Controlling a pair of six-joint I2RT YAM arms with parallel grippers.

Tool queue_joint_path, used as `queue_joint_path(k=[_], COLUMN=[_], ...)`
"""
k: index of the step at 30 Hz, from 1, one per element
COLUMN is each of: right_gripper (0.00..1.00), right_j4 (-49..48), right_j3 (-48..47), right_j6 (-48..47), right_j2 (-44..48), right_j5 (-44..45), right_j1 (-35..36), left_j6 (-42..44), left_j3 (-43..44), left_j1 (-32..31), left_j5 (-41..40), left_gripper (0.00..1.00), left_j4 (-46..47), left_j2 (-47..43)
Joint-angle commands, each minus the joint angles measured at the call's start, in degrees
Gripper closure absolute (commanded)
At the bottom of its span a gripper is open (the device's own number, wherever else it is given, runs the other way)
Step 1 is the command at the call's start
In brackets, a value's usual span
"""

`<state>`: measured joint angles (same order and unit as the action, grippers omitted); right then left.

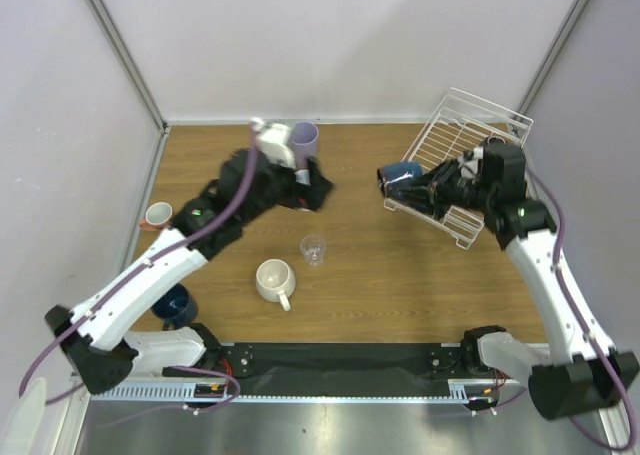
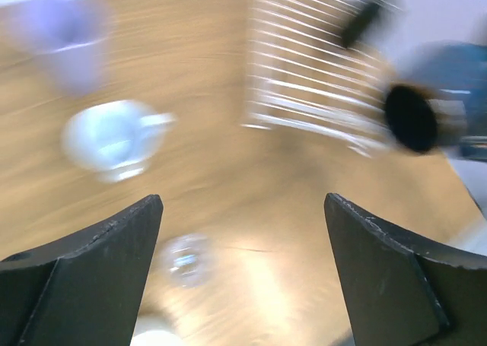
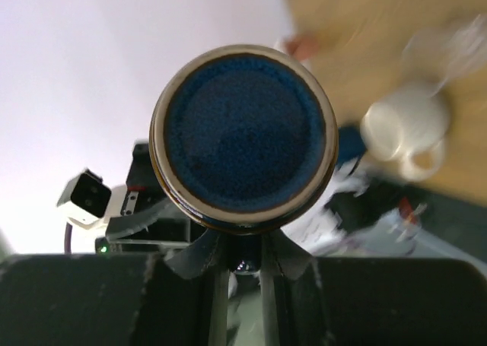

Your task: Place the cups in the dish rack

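Note:
My right gripper point(image 1: 428, 187) is shut on a navy cup point(image 1: 401, 180) and holds it on its side, mouth to the left, just in front of the white wire dish rack point(image 1: 443, 135). In the right wrist view the cup's base point(image 3: 243, 137) fills the centre above the gripper point(image 3: 243, 247). My left gripper point(image 1: 312, 190) is open and empty point(image 2: 243, 201) beside the lavender tumbler point(image 1: 305, 135). Its blurred view shows the tumbler point(image 2: 72, 49), a pale blue-white mug point(image 2: 114, 137), the clear glass point(image 2: 186, 258) and the rack point(image 2: 319, 80).
A clear glass point(image 1: 313, 250) and a cream mug point(image 1: 274, 280) stand mid-table. A terracotta cup point(image 1: 158, 215) sits at the left edge. A dark blue cup point(image 1: 175, 305) stands near the left arm's base. The rack is in the far right corner by the walls.

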<state>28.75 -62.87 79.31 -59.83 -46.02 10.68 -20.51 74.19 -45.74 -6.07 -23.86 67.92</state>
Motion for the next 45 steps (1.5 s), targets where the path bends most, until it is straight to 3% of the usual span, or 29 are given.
queue_joint_path(k=[1,3,7,11,17,24,35,45], right_gripper=[1.0,1.0,1.0,1.0,1.0,1.0,1.0,1.0], right_j4=[16.5,20.8,24.7,22.7,19.0,16.2,7.3,5.1], right_j3=[-14.2,-18.6,-23.3,-22.5,-22.9,-24.2,-22.0,-22.8], right_j6=[-22.2,-29.2,-36.0,-41.6,-52.0,-55.8,-59.0,-60.8], right_j2=[-5.5,-11.0,-17.9,-23.1,-31.1,-38.5,-42.2,-45.6], right_j5=[14.1,25.2,40.5,49.3,59.2,65.0,69.6,70.2], right_j1=[-2.1,-2.3,-3.3,-4.3,-4.3,-5.8,-7.7,-11.7], left_j6=[-5.7,-1.4,6.7,15.5,18.7,20.2,21.7,24.1], left_j3=[-2.7,-4.0,-4.1,-4.8,-5.2,-5.9,-3.2,-2.8], left_j1=[11.3,14.7,14.7,15.0,13.9,13.3,14.3,14.6], left_j5=[-2.0,0.9,-1.4,-0.9,-3.8,-5.2,-5.3,-6.8], left_gripper=[0.07,0.07,0.04,0.02,0.0,0.0,0.0,0.0], left_j4=[-7.3,-7.3,-8.5,-8.1,-9.3,-10.0,-10.2,-10.6], left_j2=[-7.1,-9.9,-13.2,-14.6,-16.3,-15.9,-12.3,-12.5])
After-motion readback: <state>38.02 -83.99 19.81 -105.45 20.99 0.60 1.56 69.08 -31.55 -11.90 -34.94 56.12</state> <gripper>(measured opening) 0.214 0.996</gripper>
